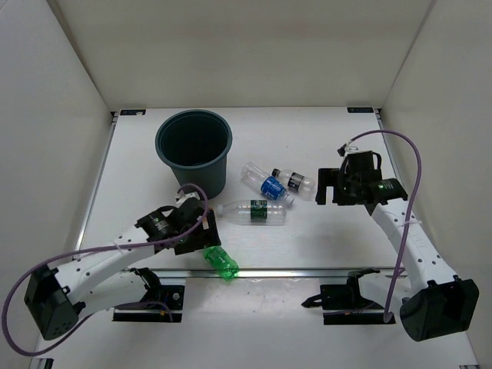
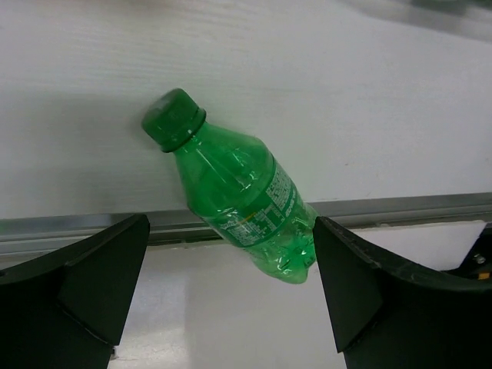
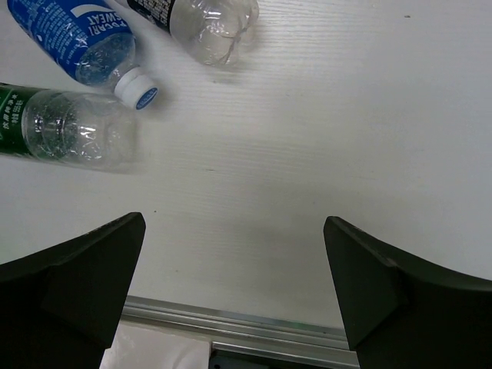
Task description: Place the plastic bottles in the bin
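One bin stands upright at the table's far left. Two grippers, both spread wide and holding nothing: the left gripper hovers over the green bottle, the right gripper over bare table. Four bottles lie on their sides. The green-labelled bottle is just right of the bin. The blue-labelled bottle and the dark-labelled bottle are beyond it, possibly touching. The green one lies across the near rail.

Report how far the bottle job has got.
Done: no bottle shows in the dark bin. In hand: the left tool is open, framing the green bottle, not gripping. Left: that one plus the green-label bottle, blue-label bottle and dark-label bottle on the table; right tool open, empty.
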Robot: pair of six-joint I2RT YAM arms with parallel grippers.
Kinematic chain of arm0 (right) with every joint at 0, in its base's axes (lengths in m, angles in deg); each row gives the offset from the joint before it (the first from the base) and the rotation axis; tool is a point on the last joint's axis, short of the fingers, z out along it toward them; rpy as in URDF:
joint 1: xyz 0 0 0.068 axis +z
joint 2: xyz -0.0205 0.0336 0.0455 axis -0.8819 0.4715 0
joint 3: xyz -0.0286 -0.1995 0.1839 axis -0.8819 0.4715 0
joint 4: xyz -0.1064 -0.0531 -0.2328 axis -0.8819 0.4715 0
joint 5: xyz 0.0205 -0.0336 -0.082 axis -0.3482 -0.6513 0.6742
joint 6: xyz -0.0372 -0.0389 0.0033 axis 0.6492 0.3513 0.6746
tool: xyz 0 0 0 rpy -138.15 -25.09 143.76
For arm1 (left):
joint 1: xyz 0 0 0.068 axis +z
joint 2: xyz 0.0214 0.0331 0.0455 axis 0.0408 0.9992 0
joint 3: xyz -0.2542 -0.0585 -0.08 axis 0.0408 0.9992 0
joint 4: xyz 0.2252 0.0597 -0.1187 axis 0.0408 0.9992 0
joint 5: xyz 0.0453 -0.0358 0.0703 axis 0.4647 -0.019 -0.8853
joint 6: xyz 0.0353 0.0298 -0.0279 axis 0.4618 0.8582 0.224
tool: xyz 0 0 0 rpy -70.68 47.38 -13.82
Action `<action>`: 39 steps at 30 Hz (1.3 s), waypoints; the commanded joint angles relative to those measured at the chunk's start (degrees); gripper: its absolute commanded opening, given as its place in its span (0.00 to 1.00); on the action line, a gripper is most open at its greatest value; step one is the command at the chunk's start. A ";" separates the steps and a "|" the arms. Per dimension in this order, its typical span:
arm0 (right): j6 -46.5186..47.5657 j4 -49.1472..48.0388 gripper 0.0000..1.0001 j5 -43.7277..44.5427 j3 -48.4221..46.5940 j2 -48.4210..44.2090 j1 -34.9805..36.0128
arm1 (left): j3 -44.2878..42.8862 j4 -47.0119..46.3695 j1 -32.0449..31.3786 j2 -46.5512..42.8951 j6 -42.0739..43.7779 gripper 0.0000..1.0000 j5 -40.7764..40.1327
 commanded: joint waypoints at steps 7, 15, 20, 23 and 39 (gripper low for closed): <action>0.31 -1.30 0.99 0.35 1.65 -2.89 -2.53 | 0.32 -4.09 -6.58 7.85 -7.16 0.99 -0.18; 1.19 -1.92 0.99 1.32 4.29 -3.69 -3.95 | 0.76 -7.07 -9.49 14.71 -7.34 0.98 0.52; 1.54 -2.36 0.99 0.53 5.26 -4.65 -5.88 | 0.94 -9.71 -8.61 18.66 -6.37 0.92 -1.67; 2.15 -2.36 0.99 1.14 5.34 -4.65 -6.58 | -1.16 -10.24 -9.04 20.07 -5.05 0.64 -1.32; 2.95 -9.22 0.99 -2.99 4.56 -0.70 -5.62 | -46.13 -0.65 -12.83 31.06 30.36 0.52 -2.97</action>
